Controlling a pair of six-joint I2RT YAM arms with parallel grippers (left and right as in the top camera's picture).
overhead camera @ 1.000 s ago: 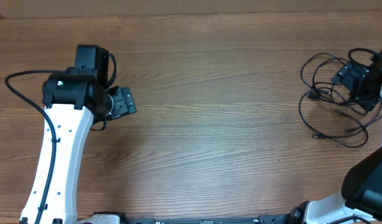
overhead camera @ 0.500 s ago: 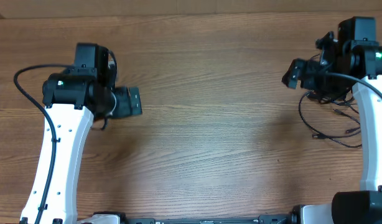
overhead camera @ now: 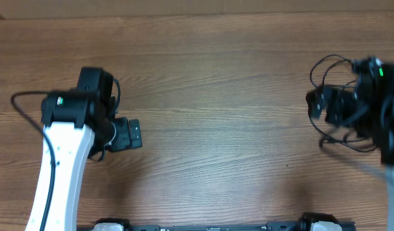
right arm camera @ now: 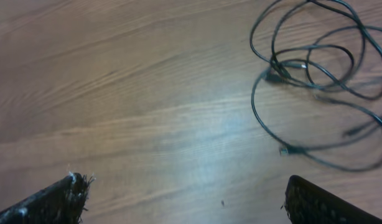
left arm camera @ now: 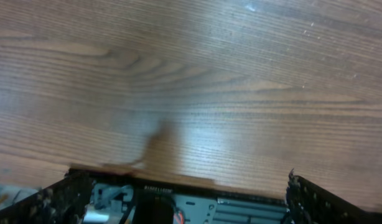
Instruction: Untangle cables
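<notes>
Since the cables (right arm camera: pixel 315 68) are thin black cords lying in loose overlapping loops by the right edge of the desk (overhead camera: pixel 216 77), they should handle as very light and limp. With no stiffness, a lifted strand will likely drag its neighbours along rather than hold shape. Probably slippery too: thin jacket, little contact area.

Right claw (right arm camera: pixel 185 186) hangs over bare wood just beside the pile, fingers wide apart, nothing between them. Left claw (left arm camera: pixel 188 183) is also spread wide and empty, over the left half of the desk, well apart from the cords.

Best hold, as a judgement: a free end by the small plug (right arm camera: pixel 283 149) lying outside the main crossings, or the outermost loop. Pinching the dense crossing (right arm camera: pixel 278 70) would probably tighten the tangle. Grip the cord beside the plug, not the connector itself.
</notes>
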